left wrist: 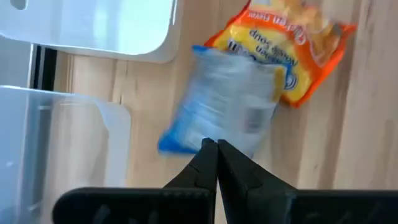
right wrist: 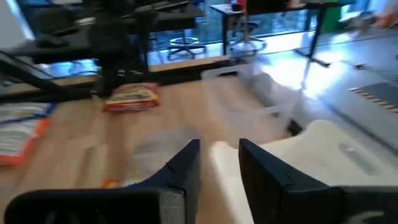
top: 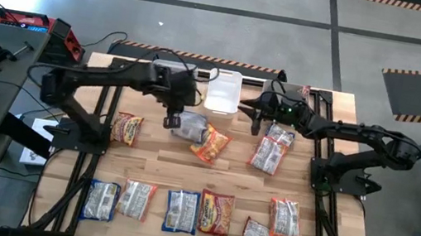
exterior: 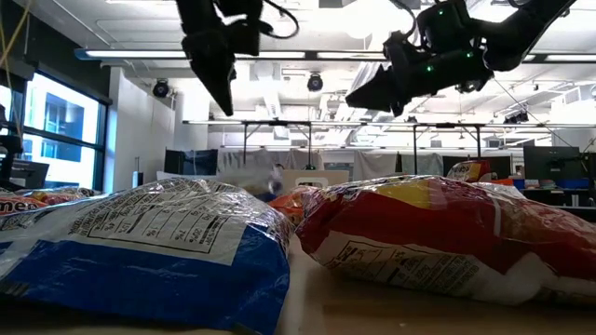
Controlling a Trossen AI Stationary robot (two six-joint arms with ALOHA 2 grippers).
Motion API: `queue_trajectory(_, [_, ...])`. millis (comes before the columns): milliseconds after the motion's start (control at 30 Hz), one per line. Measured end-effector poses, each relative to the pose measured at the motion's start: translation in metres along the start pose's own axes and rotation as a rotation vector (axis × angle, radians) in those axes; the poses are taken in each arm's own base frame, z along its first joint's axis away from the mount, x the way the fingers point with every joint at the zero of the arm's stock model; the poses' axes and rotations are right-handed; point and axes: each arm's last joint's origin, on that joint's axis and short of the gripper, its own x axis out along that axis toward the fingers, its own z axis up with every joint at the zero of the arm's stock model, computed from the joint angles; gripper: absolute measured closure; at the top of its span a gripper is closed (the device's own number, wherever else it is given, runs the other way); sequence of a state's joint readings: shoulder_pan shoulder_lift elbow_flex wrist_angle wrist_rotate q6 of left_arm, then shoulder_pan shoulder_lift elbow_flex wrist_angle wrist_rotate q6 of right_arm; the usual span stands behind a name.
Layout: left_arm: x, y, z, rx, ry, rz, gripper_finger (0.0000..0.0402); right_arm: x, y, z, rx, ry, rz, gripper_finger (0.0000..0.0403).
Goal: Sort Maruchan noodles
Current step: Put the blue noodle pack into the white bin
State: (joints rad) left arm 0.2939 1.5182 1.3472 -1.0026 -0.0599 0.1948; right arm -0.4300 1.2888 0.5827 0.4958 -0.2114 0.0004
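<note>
Fingers (left wrist: 216, 163) pinched shut above blue pkt (left wrist: 224, 106).

A blue-and-white packet (top: 189, 126) is seen near the frame's centre in the high view, apparently lifted or tilted, though blur leaves its pose uncertain. An orange packet (top: 211, 144) is laid flat just right of it, partly overlapped. Another orange packet (top: 126, 129) is placed at centre left. A blue-and-white and a red-and-white packet (top: 271, 148) are stacked at centre right. Along the lower edge, blue, white, orange and red-and-white packets (top: 180, 211) are spread flat.
</note>
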Motion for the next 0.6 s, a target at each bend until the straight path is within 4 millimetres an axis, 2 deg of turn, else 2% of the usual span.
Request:
queue_trajectory(100, [-0.004, -0.002, -0.008, -0.046, -0.057, -0.004, 0.0401, 0.002, 0.011, 0.0, 0.036, 0.005, 0.047, 0.0277])
queue_trajectory(200, [0.001, -0.005, -0.02, -0.088, -0.049, -0.009, 0.0401, 0.003, 0.022, 0.0, 0.039, 0.006, 0.065, 0.0245])
queue_trajectory(367, [0.032, -0.014, -0.04, -0.205, -0.014, -0.106, 0.0382, 0.005, 0.033, -0.001, 0.043, 0.005, 0.031, 0.0217])
queue_trajectory(500, [0.058, -0.039, -0.055, -0.185, 0.012, -0.182, 0.0347, 0.005, 0.039, -0.001, 0.012, 0.01, 0.043, 0.0215])
queue_trajectory(600, [0.067, -0.053, -0.059, -0.16, -0.013, -0.158, 0.0315, 0.005, 0.04, -0.003, -0.016, 0.023, 0.03, 0.0215])
